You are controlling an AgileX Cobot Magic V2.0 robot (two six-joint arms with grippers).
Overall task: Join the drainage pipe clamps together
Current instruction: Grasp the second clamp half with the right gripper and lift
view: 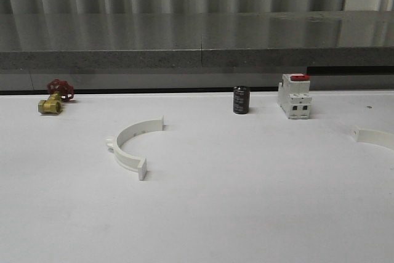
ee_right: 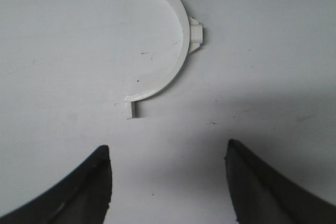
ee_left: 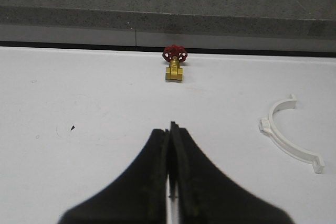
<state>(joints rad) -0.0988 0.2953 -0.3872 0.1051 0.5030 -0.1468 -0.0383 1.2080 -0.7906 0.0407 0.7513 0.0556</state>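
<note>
White plastic half-ring clamp (ee_right: 168, 40) lay just ahead of the wide-spread right gripper (ee_right: 168, 182), while the left gripper (ee_left: 171, 182), pinched closed and empty, sat farther from its matching half-ring (ee_left: 289, 132).

1. The front view looks forward, low across the white table (view: 246, 214) toward a grey ledge (view: 184, 41).
2. The left wrist view faces the same ledge; both catch the brass valve with red handwheel (view: 54, 98) (ee_left: 174, 62).
3. The right wrist view looks steeply down, close.
</note>
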